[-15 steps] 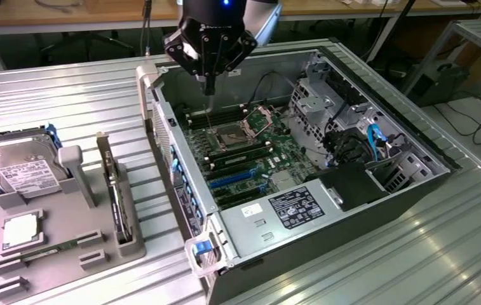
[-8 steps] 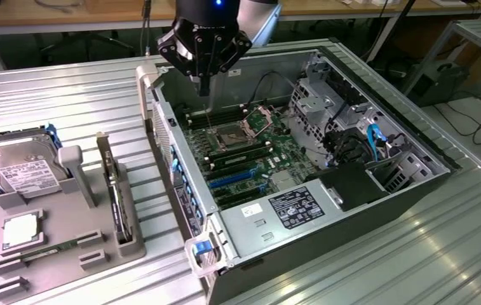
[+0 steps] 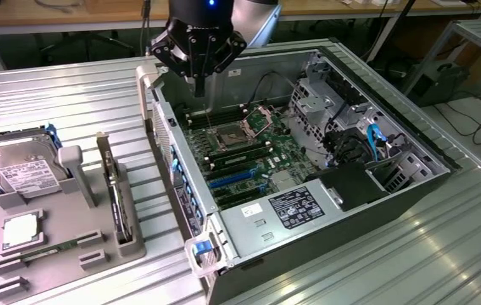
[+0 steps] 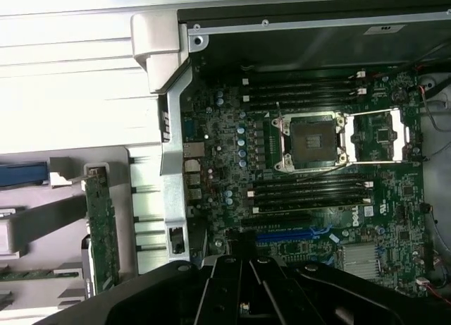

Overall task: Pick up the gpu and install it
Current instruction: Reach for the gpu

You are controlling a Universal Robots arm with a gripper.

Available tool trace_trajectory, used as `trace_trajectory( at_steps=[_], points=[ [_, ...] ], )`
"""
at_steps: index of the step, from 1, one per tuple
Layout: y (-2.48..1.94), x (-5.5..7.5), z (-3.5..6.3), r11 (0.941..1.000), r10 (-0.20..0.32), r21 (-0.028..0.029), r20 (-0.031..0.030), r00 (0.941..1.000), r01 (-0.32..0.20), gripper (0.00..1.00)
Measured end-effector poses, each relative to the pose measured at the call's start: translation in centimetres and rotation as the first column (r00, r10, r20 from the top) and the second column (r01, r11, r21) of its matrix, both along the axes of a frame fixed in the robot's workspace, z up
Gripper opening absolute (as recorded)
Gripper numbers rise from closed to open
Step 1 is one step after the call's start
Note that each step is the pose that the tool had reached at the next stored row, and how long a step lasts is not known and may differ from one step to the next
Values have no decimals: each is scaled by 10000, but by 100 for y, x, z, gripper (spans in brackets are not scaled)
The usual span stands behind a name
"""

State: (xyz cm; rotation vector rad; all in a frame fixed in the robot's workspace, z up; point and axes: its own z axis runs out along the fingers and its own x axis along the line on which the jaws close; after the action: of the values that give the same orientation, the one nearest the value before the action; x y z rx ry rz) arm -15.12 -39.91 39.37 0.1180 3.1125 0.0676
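The gripper [image 3: 199, 91] hung with its fingers pressed together, holding nothing, over the open computer case [image 3: 351, 241] and the motherboard [image 3: 257, 151] with its bare processor socket [image 4: 310, 138]. Beside the case, the gpu [image 3: 115, 197] stood on edge in a grey holder tray [image 3: 58, 272], which also held a hard drive [image 3: 21, 170] and a memory stick [image 3: 49, 251].

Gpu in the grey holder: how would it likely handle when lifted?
The gpu is a thin flat board, so probably stiff and light. It stands on edge in a slotted holder, so it could tip once freed. Bare circuitry suggests fragility.
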Motion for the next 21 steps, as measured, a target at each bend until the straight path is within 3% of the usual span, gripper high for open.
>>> trace_trajectory(
  at_steps=[21],
  points=[
    [-1, -170, 1, 10000, -1, 0, 0, 10000, 1, 11]
  ],
)
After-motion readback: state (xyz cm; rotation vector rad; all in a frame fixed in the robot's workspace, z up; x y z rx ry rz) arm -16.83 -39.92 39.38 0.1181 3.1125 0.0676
